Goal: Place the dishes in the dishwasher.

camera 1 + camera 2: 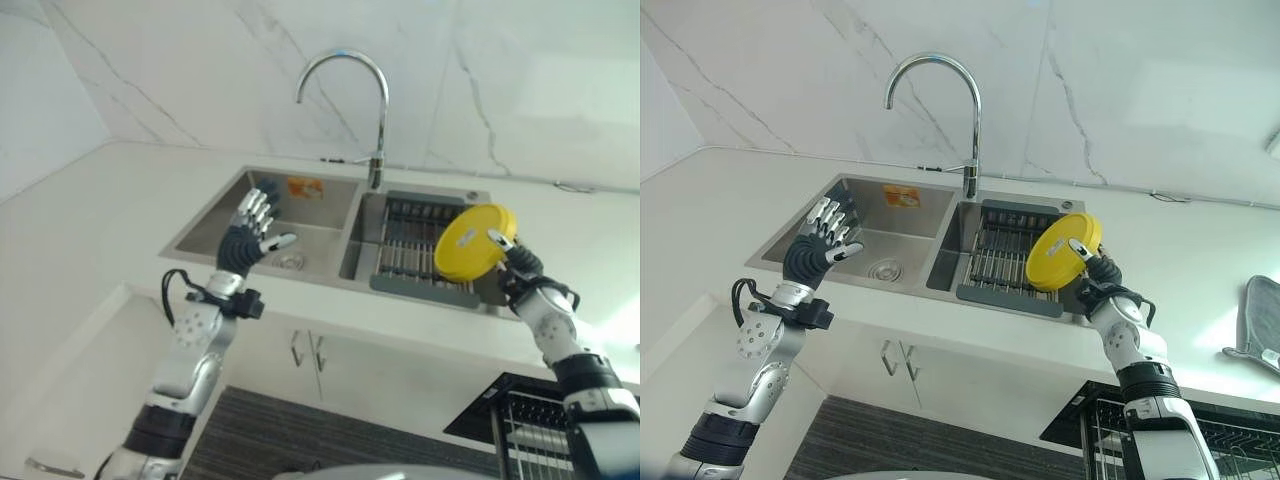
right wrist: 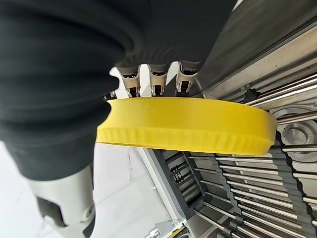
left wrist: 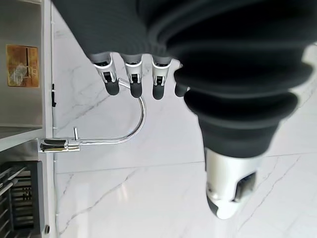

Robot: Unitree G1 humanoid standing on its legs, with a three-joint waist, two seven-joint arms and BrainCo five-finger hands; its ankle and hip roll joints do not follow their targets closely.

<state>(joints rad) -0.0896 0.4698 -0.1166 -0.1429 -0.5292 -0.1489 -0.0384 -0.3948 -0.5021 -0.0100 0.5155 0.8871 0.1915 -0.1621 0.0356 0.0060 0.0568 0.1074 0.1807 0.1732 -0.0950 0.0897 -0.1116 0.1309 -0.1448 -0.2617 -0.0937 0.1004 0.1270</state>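
Over right sink basin's drying rack (image 1: 1005, 262), my right robot hand (image 1: 1095, 275) grips yellow plate (image 1: 1062, 252), lifted clear. Left robot hand (image 1: 820, 243) hovers over left basin (image 1: 885, 240), fingers relaxed, empty. Plate not yet in dishwasher rack (image 1: 1110, 425) at lower right; placement remains.

Bright, even light (soft shadows); wall glare.
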